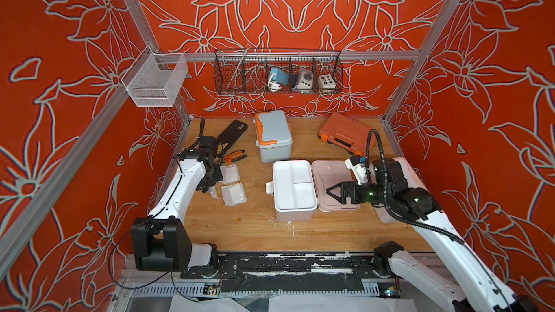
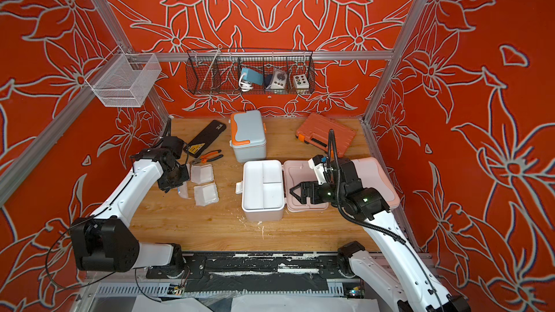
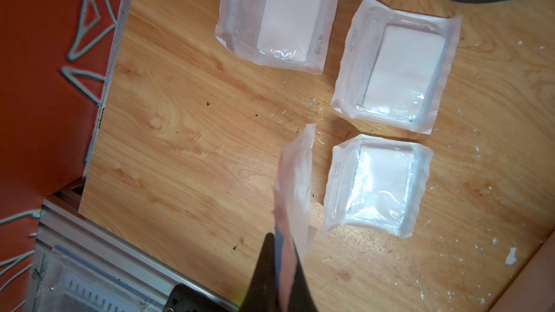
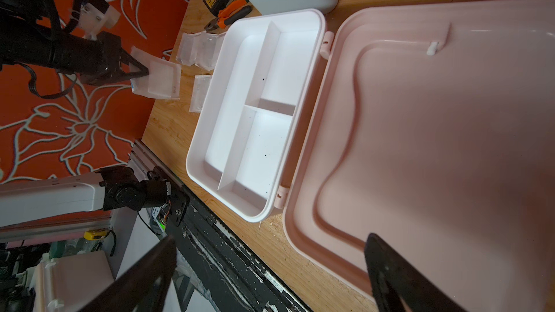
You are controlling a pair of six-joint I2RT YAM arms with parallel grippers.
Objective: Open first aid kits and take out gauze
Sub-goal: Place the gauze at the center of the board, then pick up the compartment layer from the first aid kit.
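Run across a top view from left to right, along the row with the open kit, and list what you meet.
Left gripper, shut on a gauze packet → loose gauze packets → open kit's white tray → its pink lid → white kit with peach trim, partly under the right arm.

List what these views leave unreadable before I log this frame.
- Blue-grey kit: lid shut, contents hidden in every view.
- Third kit: mostly covered by the right arm in both top views.
- Left end effector: mostly hidden beneath its own wrist in both top views.
- Gauze pack wrapper print: too small to read, left wrist view.
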